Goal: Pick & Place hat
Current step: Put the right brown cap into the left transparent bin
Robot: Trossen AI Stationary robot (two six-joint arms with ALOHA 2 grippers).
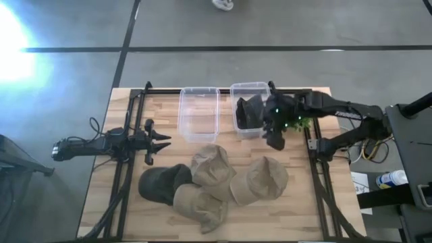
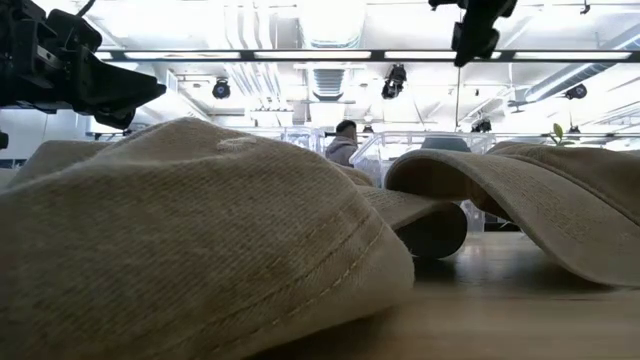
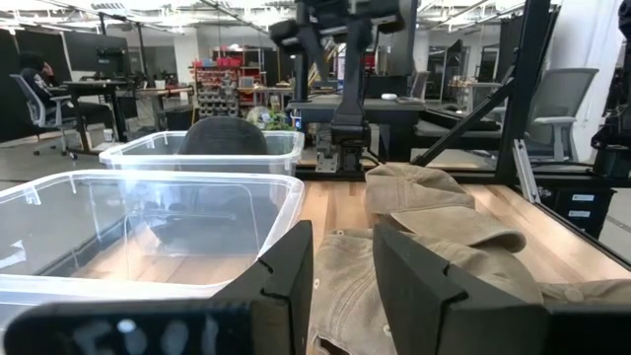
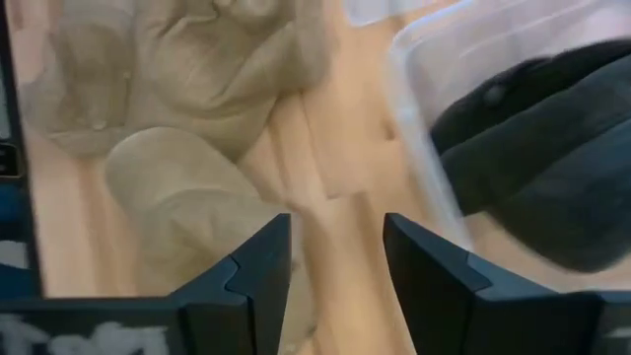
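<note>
A dark hat [image 1: 248,112] lies in the right clear bin [image 1: 251,86] at the table's far side; it also shows in the right wrist view [image 4: 552,187]. My right gripper [image 1: 275,139] is open and empty, raised over the table just beside that bin's near right corner. Three tan hats [image 1: 211,165] [image 1: 201,206] [image 1: 260,179] and a dark green hat [image 1: 164,183] lie bunched on the table's near middle. My left gripper [image 1: 159,142] is open and empty at the table's left, pointing toward the bins.
The left clear bin [image 1: 199,115] stands beside the right one and holds nothing; it fills the left part of the left wrist view [image 3: 148,227]. Black frame rails [image 1: 125,175] run along the table's left and right sides. A person [image 2: 345,142] stands far off in the room.
</note>
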